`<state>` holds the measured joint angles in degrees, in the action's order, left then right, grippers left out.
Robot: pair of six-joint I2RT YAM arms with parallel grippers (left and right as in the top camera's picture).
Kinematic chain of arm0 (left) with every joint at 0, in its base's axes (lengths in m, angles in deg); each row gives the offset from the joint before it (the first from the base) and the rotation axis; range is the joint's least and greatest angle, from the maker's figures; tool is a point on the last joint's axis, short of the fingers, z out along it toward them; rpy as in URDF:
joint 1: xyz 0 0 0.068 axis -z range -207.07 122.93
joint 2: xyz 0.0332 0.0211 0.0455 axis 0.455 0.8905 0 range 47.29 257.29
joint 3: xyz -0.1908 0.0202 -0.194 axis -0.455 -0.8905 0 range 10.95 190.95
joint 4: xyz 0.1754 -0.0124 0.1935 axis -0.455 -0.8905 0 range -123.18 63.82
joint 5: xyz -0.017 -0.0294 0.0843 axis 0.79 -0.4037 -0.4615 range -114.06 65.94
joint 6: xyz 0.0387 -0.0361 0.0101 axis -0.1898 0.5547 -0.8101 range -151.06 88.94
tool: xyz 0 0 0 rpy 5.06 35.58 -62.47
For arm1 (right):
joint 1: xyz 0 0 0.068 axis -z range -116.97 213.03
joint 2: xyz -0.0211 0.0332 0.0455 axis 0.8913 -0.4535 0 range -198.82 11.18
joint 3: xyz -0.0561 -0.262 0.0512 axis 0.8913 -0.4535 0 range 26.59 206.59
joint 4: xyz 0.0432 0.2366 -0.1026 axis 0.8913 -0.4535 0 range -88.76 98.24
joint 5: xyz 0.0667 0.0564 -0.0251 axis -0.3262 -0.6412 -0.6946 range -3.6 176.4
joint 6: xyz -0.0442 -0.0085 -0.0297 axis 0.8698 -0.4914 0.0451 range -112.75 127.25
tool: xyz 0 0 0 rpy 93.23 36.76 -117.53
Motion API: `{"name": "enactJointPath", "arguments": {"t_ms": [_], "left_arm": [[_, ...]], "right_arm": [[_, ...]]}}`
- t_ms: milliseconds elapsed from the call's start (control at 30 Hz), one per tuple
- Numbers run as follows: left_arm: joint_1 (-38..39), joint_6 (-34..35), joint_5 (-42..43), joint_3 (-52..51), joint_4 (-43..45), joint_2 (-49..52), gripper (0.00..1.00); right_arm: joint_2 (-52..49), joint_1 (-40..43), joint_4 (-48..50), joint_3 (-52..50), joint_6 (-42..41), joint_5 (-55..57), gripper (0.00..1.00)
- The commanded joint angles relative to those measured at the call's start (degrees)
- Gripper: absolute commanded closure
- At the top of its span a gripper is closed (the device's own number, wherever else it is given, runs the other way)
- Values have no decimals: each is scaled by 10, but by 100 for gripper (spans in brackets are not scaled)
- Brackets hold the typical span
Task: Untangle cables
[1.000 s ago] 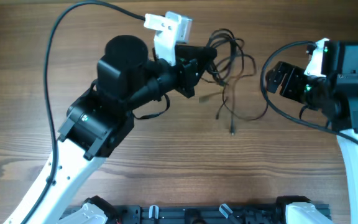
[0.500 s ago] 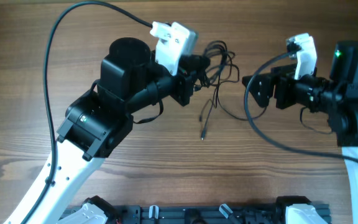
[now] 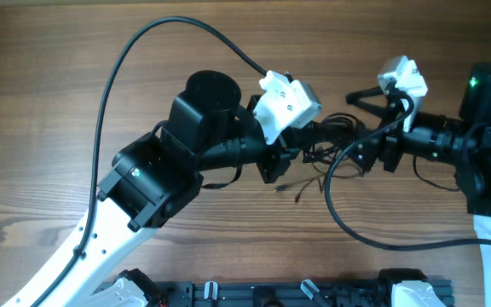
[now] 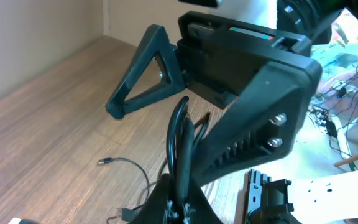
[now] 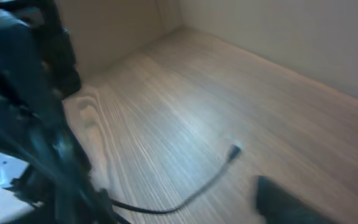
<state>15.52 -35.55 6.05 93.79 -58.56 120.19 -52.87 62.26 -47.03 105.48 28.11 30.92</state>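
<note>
The cables [image 3: 337,135] are a small black knotted bundle held off the table between the two grippers, with loose plug ends [image 3: 300,193] hanging down to the wood. My left gripper [image 3: 315,141] is shut on the bundle. In the left wrist view its jaws [image 4: 179,182] pinch several black strands [image 4: 180,134] that rise toward the right gripper. My right gripper [image 3: 359,128] is open, facing the left one, with its fingers [image 4: 143,78] spread on either side of the strands. The right wrist view is blurred and shows one loose strand with a plug [image 5: 234,151] on the table.
The thick black camera cable of the left arm [image 3: 143,43] arcs over the back left of the wooden table [image 3: 41,128]. The right arm's camera cable [image 3: 348,226] loops over the table in front of the grippers. A black rail [image 3: 271,294] runs along the front edge.
My left gripper has carried the bundle to the right and toward the front. My right gripper has moved left to meet it and now straddles the strands.
</note>
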Motion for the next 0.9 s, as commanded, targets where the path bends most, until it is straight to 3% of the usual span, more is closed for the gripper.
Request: {"name": "enactJointPath", "arguments": {"t_ms": [0,33,200,233,300,333,400,567,867], "left_arm": [[3,-15,-5,12,12,7,96],[3,-15,-15,12,22,7,96],[3,6,-30,12,57,7,93],[3,43,-70,12,61,7,80],[3,126,-178,12,59,7,31],[3,177,-236,12,55,7,18],[3,290,-329,12,36,7,9],[3,415,-351,12,13,7,4],[3,427,-264,12,11,7,5]], "right_arm": [[7,0,-3,3,16,-31,73],[7,0,-5,3,16,-31,96],[7,0,-6,3,14,-31,96],[7,0,-5,3,11,-30,96],[7,0,15,3,-52,2,96],[7,0,25,3,-87,26,96],[7,0,48,3,-162,85,96],[7,0,100,3,-226,101,96],[7,0,144,3,-224,42,96]]}}
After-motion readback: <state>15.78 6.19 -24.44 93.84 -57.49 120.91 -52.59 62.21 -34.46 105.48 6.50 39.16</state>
